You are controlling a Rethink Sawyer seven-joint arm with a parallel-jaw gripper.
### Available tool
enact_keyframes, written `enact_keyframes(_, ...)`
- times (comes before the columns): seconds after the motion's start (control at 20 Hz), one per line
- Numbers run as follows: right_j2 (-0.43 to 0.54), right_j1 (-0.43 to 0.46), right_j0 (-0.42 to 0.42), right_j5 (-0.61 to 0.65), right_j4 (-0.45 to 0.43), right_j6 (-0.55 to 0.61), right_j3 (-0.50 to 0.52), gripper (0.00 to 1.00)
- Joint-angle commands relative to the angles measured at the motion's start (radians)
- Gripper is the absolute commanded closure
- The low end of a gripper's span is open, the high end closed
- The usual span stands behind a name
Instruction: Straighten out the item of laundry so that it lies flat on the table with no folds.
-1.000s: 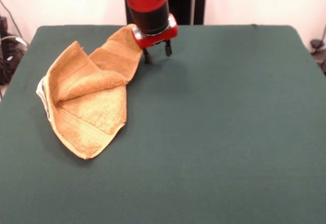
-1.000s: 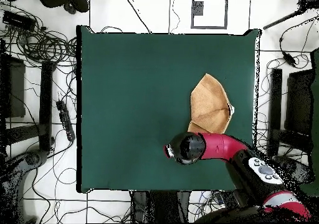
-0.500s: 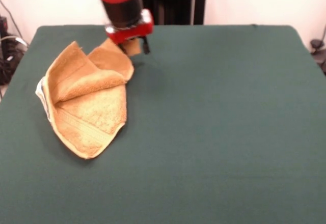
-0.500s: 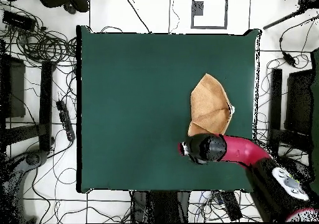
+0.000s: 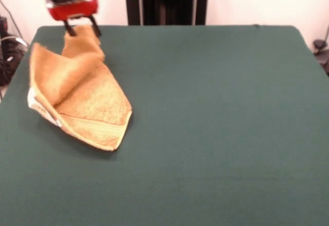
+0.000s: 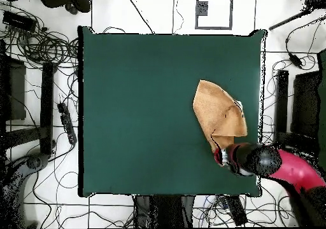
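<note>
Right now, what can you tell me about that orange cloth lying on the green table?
The towel is a small orange-tan terry cloth with a woven band near its hem and a bit of white showing at one edge. It is not flat: it lies folded over itself in a rough wedge near one side of the green table. Its far corner is lifted, with the gripper right at it, fingers either side of the cloth.

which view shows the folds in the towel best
The front view: the towel shows its layers, with a flap lying over the lower part and a white edge at the left. The overhead view gives only its flat outline and a faint crease.
</note>
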Motion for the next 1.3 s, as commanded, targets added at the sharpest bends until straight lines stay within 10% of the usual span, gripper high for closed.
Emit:
enact_keyframes(0.05, 0.187, -0.023, -0.103, 0.220, -0.046, -0.459, -0.028, 0.00)
enact_keyframes(0.85, 0.231, 0.034, -0.169, 0.222, -0.101, -0.518, -0.044, 0.00)
enact_keyframes(1.3, 0.168, 0.106, -0.033, 0.058, -0.141, -0.241, -0.046, 0.00)
